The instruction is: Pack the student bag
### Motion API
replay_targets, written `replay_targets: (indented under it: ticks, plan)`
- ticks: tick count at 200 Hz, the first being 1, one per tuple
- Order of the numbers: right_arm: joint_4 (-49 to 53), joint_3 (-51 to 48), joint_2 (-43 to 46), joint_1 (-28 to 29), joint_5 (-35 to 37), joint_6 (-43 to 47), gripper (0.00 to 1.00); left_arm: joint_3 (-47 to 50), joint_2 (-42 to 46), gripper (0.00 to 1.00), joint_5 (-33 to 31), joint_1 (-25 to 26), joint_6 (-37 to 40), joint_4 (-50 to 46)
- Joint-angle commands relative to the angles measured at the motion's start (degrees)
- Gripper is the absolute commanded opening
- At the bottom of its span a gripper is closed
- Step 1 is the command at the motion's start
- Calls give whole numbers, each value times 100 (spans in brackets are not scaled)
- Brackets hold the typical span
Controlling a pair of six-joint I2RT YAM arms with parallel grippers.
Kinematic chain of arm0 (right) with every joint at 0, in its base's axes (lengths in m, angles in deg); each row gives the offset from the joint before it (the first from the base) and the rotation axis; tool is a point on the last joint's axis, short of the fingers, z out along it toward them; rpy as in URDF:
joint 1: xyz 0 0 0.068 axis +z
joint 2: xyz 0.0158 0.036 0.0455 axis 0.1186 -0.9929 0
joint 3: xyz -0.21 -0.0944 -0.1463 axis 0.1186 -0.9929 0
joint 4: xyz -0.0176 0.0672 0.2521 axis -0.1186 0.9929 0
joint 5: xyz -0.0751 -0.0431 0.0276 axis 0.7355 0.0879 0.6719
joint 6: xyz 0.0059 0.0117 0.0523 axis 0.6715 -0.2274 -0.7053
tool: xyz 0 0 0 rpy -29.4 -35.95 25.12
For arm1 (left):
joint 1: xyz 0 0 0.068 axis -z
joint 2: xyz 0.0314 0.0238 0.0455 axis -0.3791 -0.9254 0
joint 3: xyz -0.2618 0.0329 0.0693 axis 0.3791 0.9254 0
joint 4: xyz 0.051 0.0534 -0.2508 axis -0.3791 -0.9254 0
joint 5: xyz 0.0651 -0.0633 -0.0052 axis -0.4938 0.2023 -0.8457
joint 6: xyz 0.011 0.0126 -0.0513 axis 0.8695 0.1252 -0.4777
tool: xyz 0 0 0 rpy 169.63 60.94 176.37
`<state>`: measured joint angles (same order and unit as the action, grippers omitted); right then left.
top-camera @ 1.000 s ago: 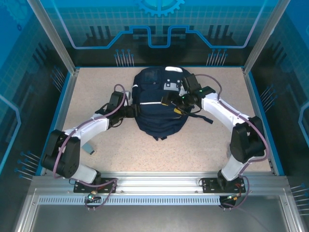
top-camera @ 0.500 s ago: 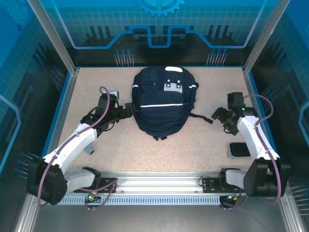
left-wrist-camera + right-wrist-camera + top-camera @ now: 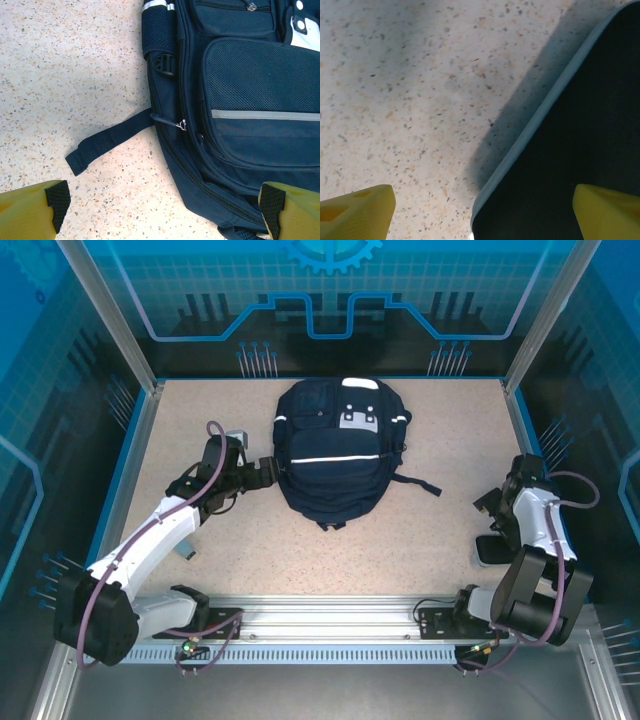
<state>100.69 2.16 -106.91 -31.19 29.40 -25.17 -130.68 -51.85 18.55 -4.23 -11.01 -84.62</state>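
The student bag (image 3: 335, 455), navy blue with a white stripe, lies flat in the middle of the table. My left gripper (image 3: 266, 472) stands open at its left side, with nothing between the fingers. In the left wrist view (image 3: 164, 200) the bag (image 3: 250, 100) lies ahead and to the right, its zipper pull (image 3: 182, 124) and a loose strap (image 3: 107, 144) in front of the jaws. My right gripper (image 3: 491, 522) hangs open near the table's right edge. In its wrist view (image 3: 482, 200) the fingers straddle the corner of a flat black slab (image 3: 580, 150) with a pale rim.
The flat black slab (image 3: 494, 551) lies at the right front, under the right gripper. A small pale blue-grey object (image 3: 184, 545) sits on the table beneath the left forearm. Another strap (image 3: 420, 483) trails from the bag's right side. Metal posts and blue walls ring the table.
The right arm left the bag, swung right and drew back over the black slab. The left gripper opened wide and stayed at the bag's left side.
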Motion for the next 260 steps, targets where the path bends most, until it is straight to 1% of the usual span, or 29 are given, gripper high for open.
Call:
replay_targets:
  ticks: [1, 18, 20, 24, 47, 57, 61, 81, 112, 132, 150, 169, 198, 214, 229, 244, 260]
  plan:
    - [-202, -136, -171, -273, -44, 128, 93, -144, 66, 99, 165, -47, -66, -1]
    - [-303, -194, -344, -295, -253, 172, 93, -131, 52, 99, 211, -48, -90, 17]
    - [-315, -202, -358, -425, -284, 177, 93, -134, 53, 99, 221, -47, -89, 22]
    - [-358, -223, -389, -473, -353, 197, 93, -130, 44, 99, 227, -48, -102, 26]
    - [-570, -340, -509, -435, -860, 299, 91, -159, 24, 99, 267, -47, -115, 26]
    - [-600, -347, -532, -375, -973, 313, 91, -168, 14, 99, 296, -53, -133, 26]
    - [-607, -339, -537, -160, -1015, 321, 90, -172, 12, 99, 313, -47, -146, 33]
    - [-626, -274, -563, 391, -1178, 259, 90, -183, -21, 99, 412, -54, -183, 86]
    - [-679, -39, -727, 1538, -1494, 86, 89, -227, -100, 99, 507, -41, -239, 114]
    - [-634, 224, -901, 2230, -1657, 243, 87, -244, -124, 99, 544, -44, -240, 115]
    - [-449, 403, -996, 2589, -1627, 434, 86, -244, -122, 99, 574, -41, -239, 108]
    - [-107, 694, -899, 2806, -1201, 463, 86, -240, -128, 99, 611, -29, -243, 113]
    - [257, 1023, -674, 2903, -463, 397, 89, -244, -127, 99, 666, -29, -258, 158]
    - [287, 1186, -772, 2898, -258, 406, 90, -244, -142, 99, 685, -29, -268, 175]
    - [218, 1366, -1003, 2929, -464, 507, 88, -244, -150, 99, 703, -31, -265, 185]
    - [39, 1498, -1249, 3085, -787, 615, 81, -237, -168, 99, 718, -31, -265, 177]
    - [-38, 1641, -1550, 3311, -872, 614, 74, -223, -171, 99, 708, -32, -290, 167]
